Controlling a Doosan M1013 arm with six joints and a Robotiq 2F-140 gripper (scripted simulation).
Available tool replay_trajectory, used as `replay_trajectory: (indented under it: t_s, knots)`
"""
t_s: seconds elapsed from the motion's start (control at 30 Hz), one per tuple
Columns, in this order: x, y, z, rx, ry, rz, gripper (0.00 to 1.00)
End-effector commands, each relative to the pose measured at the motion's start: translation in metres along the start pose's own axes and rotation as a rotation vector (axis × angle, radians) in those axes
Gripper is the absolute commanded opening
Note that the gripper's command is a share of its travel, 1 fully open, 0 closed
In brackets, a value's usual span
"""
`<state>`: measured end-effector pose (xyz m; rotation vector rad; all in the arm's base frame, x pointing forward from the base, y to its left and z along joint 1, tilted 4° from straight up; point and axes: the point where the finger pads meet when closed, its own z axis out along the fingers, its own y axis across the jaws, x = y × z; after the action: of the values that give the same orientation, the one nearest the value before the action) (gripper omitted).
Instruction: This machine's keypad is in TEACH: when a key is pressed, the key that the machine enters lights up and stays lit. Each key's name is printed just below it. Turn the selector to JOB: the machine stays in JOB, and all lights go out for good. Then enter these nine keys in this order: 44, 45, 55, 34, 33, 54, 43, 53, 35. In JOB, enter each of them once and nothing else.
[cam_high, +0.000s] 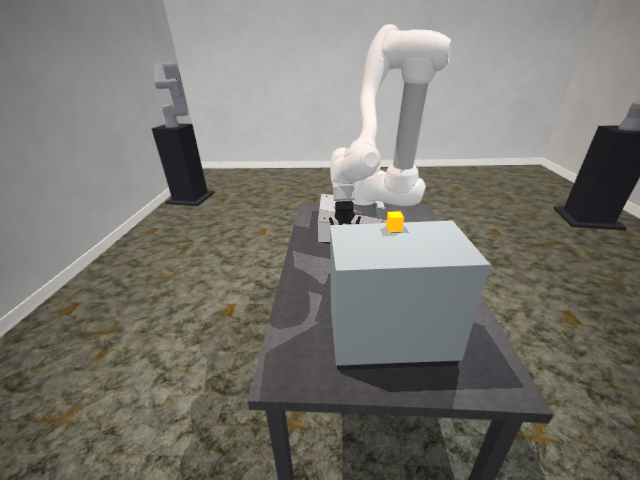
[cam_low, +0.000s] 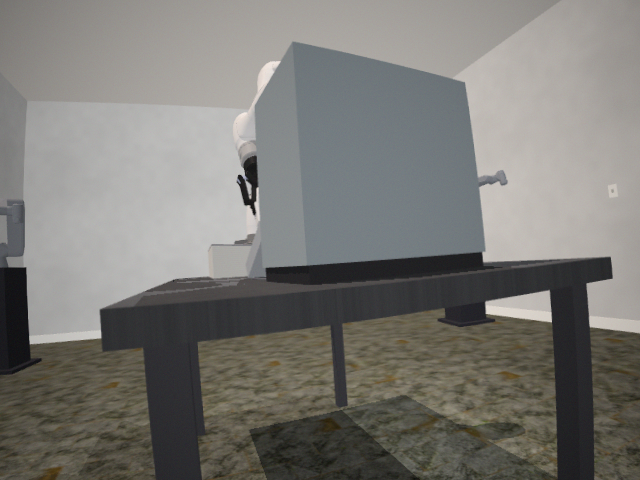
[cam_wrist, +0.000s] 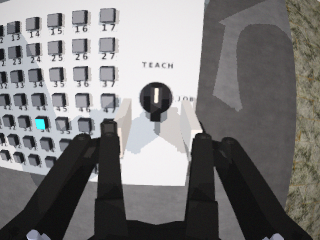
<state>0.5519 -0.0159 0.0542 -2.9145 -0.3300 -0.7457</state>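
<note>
In the wrist view the white keypad panel carries rows of grey keys with printed numbers below them. One key at the lower left is lit cyan; its number is 54. The black selector knob has its white mark pointing up at the TEACH label; a second label to its right is half hidden by a finger. My gripper hangs above the knob with its fingers partly apart on either side, holding nothing. It also shows in the top view and the exterior view.
A large grey box stands on the dark table in front of the keypad machine and hides most of it from the top and exterior views. A small orange cube sits at the box's far top edge.
</note>
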Motion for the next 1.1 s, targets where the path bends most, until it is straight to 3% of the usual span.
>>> replay_trajectory:
  t_s: [0.0, 1.07]
  knots:
    - [0.0004, -0.0002, 0.0068, 0.002, -0.003, 0.007, 0.33]
    - [0.0004, -0.0002, 0.0127, 0.002, -0.003, 0.007, 0.33]
